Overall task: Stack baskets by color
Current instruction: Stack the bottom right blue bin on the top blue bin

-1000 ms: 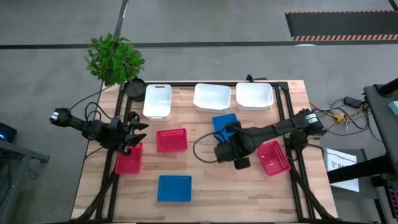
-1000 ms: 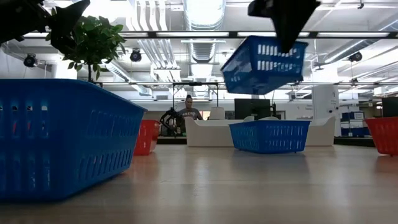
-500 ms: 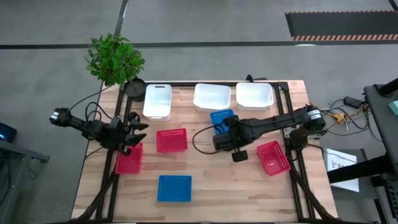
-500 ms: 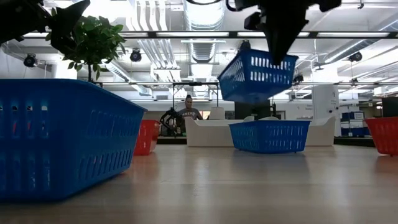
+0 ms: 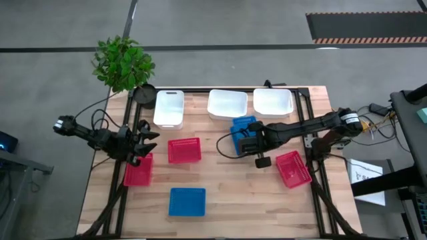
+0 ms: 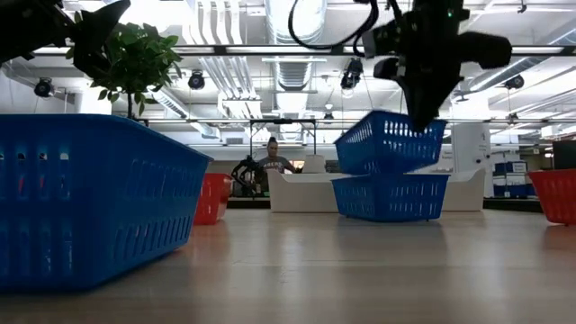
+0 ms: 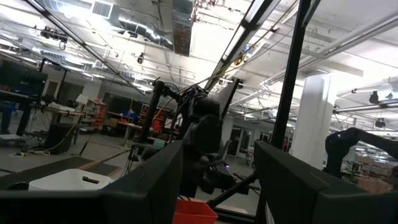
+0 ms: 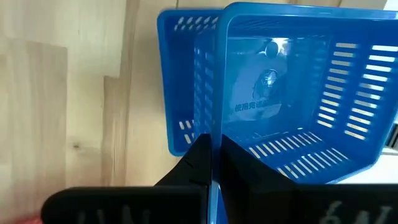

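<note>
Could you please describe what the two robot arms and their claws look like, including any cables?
Both are slim, dark, jointed arms. The left arm has a pale grey ring at its outer joint and thin black cables looping beside it. The right arm has a similar pale ring near its base and a black cable curving by its wrist. The left claw has two broad, flat dark fingers; the right claw has two dark tapering fingers.

My high view looks straight down on whole worktop (image 5: 220,193). Low view level at worktop height, faces room. Right wrist view close, left faces room. High, low, right wrist share stacked blue baskets (image 5: 243,130).
</note>
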Motion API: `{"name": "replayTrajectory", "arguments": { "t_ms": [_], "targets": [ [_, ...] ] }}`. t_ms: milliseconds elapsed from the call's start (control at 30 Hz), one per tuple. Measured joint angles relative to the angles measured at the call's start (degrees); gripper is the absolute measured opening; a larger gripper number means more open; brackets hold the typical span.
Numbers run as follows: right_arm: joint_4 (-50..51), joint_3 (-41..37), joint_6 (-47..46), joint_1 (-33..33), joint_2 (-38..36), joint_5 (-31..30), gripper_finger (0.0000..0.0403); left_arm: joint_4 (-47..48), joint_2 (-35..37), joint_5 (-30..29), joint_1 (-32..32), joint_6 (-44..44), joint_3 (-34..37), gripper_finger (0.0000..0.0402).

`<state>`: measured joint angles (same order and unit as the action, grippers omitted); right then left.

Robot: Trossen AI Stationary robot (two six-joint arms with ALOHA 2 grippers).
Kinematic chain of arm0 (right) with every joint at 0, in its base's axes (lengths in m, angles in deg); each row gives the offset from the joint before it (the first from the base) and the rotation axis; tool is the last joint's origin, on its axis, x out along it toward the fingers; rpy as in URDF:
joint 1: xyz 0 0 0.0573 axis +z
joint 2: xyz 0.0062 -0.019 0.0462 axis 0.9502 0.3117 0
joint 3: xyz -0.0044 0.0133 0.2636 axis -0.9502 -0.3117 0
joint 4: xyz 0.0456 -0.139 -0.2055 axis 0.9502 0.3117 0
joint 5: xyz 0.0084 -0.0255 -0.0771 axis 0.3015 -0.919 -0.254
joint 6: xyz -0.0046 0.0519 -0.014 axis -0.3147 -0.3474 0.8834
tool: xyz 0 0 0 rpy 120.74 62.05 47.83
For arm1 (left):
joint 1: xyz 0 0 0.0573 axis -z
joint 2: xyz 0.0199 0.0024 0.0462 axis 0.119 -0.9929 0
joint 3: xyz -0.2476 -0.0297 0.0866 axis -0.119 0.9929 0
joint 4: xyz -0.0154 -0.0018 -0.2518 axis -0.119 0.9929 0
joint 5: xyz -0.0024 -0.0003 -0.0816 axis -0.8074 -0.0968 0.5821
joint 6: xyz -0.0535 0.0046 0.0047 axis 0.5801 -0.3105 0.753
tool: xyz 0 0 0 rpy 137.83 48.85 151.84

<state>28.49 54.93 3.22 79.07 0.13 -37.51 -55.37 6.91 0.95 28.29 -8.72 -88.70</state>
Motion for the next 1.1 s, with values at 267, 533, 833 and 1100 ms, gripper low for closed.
{"name": "replayTrajectory", "arguments": {
  "t_ms": [267,533,833,1100],
  "targets": [
    [-1.28,-0.78,-0.10,-0.01,1.85,0.44,0.0009,0.02,0.00,0.01,0.00,-0.02,0.00,0.0184],
    [-3.03,-0.84,-0.81,-0.08,3.11,0.42,0.0020,0.02,-0.09,0.01,0.02,-0.07,0.00,0.0184],
    [-3.50,-0.89,-1.83,-0.14,3.12,0.40,0.0081,0.00,-0.09,0.00,0.02,-0.07,0.00,0.0184],
    [-2.19,1.29,-4.21,-0.14,2.99,3.09,0.0110,0.01,-0.09,0.00,0.01,-0.06,0.00,0.0184]
  ]
}}
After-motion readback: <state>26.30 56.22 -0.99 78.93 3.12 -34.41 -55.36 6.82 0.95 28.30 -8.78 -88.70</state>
